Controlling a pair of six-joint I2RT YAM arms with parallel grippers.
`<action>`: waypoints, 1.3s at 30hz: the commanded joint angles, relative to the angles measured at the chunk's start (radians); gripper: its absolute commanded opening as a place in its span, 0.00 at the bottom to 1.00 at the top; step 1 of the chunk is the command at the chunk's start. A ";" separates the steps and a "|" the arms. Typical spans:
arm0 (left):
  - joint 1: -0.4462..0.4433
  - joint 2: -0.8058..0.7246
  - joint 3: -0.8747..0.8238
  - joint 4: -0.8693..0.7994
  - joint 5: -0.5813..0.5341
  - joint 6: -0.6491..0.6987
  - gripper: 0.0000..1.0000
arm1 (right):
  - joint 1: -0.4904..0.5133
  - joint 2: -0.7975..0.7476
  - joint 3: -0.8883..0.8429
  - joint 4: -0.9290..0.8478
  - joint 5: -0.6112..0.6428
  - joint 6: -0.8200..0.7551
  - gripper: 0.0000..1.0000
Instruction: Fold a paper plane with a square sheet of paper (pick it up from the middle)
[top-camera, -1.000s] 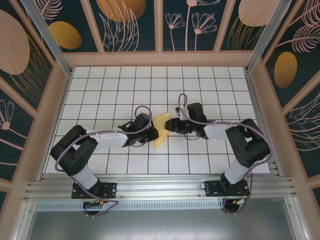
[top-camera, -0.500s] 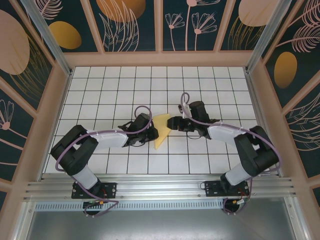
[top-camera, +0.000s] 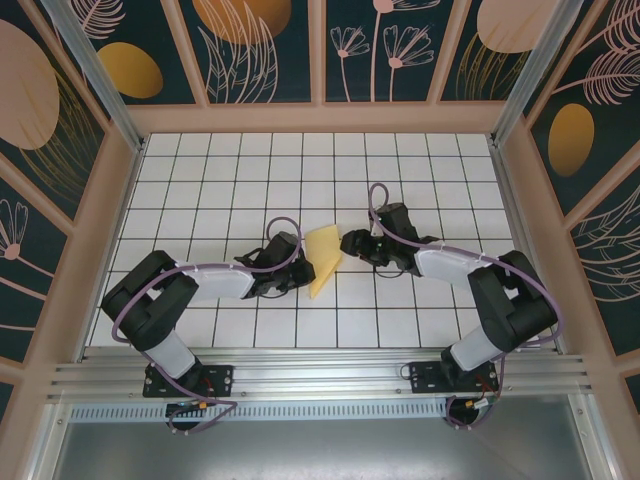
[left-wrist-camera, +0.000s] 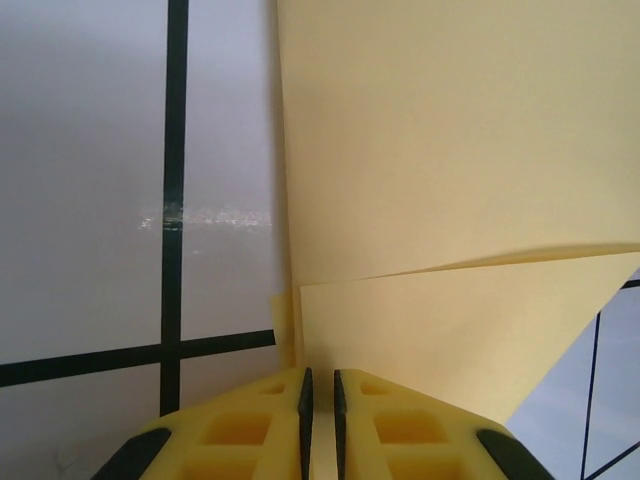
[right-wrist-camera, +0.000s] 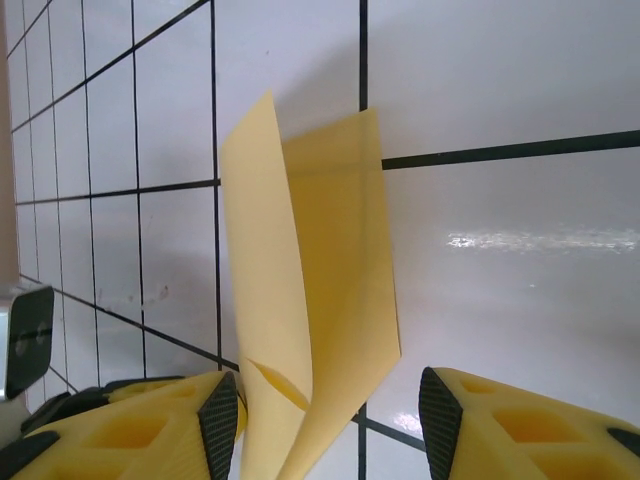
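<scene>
The square sheet of paper (top-camera: 323, 258), creased into a narrower yellow shape, sits near the middle of the tiled table (top-camera: 430, 170), partly standing on edge instead of lying flat. The left gripper (left-wrist-camera: 320, 400) is clamped on the near edge, with the paper pinched between its two pads. The right gripper (right-wrist-camera: 330, 425) stands roughly half spread, its fingers (right-wrist-camera: 222, 415) just to the right of the paper, clear of it. The main risk is that only one narrow pinch holds the paper. The upright flap looks springy, so the soft crease may relax and let the layers fan apart, which would lose the fold line. If the right jaws close on the paper at a poor spot, they are likely to catch both layers off the crease and crumple them or set a crooked second fold, giving a lopsided plane. Any tug from the left arm while the other side is free could slip the thin edge out of the pads or tear it. One right pad seems close to the flap, but not brushing it. A brush there could push the paper sideways and twist it in the left grip.
</scene>
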 joint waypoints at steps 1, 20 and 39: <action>0.009 -0.007 -0.018 0.023 0.026 -0.012 0.18 | 0.010 -0.004 0.026 -0.053 0.045 0.055 0.54; 0.010 0.017 -0.033 0.055 0.056 -0.018 0.19 | 0.002 0.036 0.081 -0.129 0.032 0.031 0.55; 0.009 0.040 0.025 0.002 0.002 0.001 0.19 | 0.005 0.118 0.043 0.026 -0.181 -0.025 0.58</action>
